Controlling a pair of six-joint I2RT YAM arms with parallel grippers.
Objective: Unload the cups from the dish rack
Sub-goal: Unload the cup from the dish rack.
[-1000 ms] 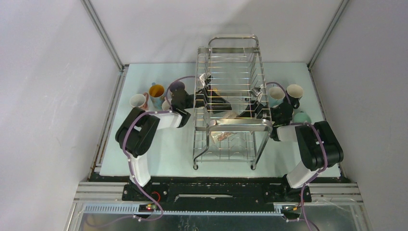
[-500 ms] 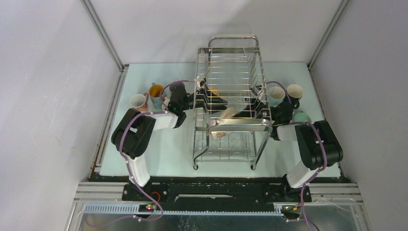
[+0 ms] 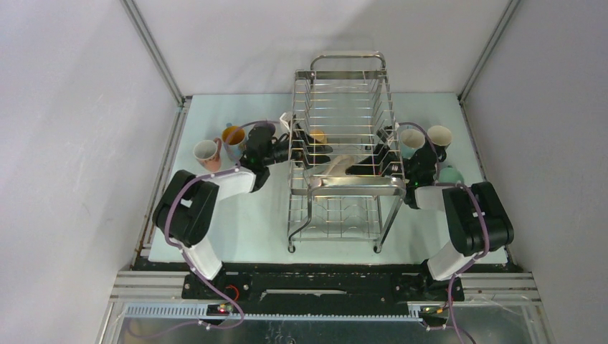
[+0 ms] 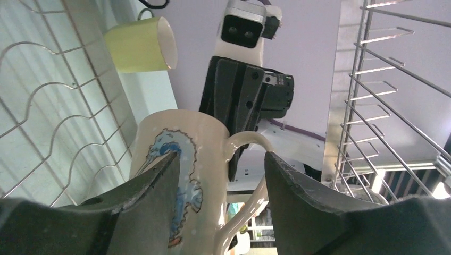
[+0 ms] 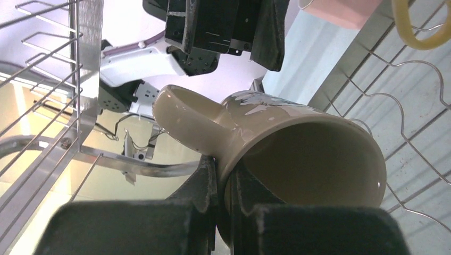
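Note:
A cream mug (image 3: 340, 166) with a blue drawing hangs inside the chrome dish rack (image 3: 356, 185), on the lower tier. My right gripper (image 5: 224, 164) reaches in from the right and is shut on the mug's rim (image 5: 298, 143), one finger inside and one outside. My left gripper (image 4: 220, 155) is at the rack's left side (image 3: 290, 142), open. Its fingers straddle the mug (image 4: 181, 159) and its handle, and the right finger stands apart from the handle. Something yellow (image 3: 317, 136), perhaps another cup, shows further back in the rack.
On the table left of the rack stand a pink-and-white cup (image 3: 206, 151) and a blue cup with an orange inside (image 3: 233, 137). Right of it stand a light blue cup (image 3: 411, 141), a dark cup with a cream inside (image 3: 439, 136) and a pale green one (image 3: 450, 174). Rack wires (image 4: 361, 79) close in on both grippers.
My left arm has drawn back leftward a little, still reaching into the rack, and its jaws have widened. The cream mug stays in the right gripper, shifted slightly toward the back.

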